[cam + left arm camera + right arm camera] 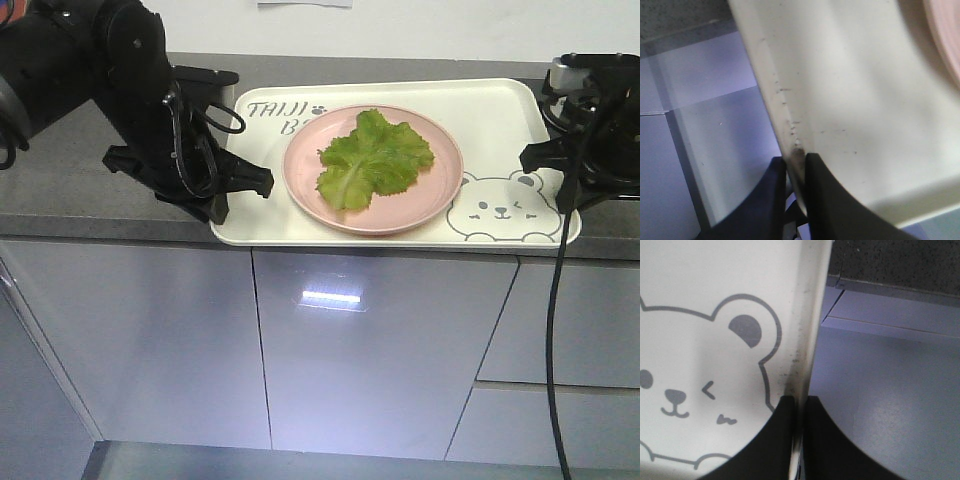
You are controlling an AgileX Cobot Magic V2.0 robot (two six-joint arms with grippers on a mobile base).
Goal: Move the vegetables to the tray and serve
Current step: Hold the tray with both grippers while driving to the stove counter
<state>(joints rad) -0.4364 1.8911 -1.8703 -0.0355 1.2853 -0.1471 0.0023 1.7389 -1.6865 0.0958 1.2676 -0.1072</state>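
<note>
Above the dark grey table [80, 190], a large cream tray [500, 110] with rounded corners is held lengthwise from left to right. Its near edge is about level with the table's front edge. Grey lettering [272, 110] beginning "TAIJI" sits at the tray's far left corner, partly hidden by a round pink plate [445, 195]. A winking bear face [497, 208] is drawn at the near right corner. The plate stands on the tray near its middle.

One lettuce leaf [375, 158] lies on the plate, inside the rim. The leaf is light green and crinkled, with ruffled edges and a pale rib running toward the near left. It is smaller than the plate.

The black left end effector [225, 200] meets the tray's left rim close to the near corner. The left wrist view shows its two fingers [772, 195] drawn to a narrow gap with the rim pinched between them. The right end effector [563, 195] is at the tray's right rim, beside the bear face. The right wrist view shows its fingers [782, 440] likewise narrow, clamped one on each side of the rim. Small dark scuff marks dot both rims just beyond the fingertips.

The tray is raised off the table. Below the table are glossy grey cabinet doors [380, 340].
</note>
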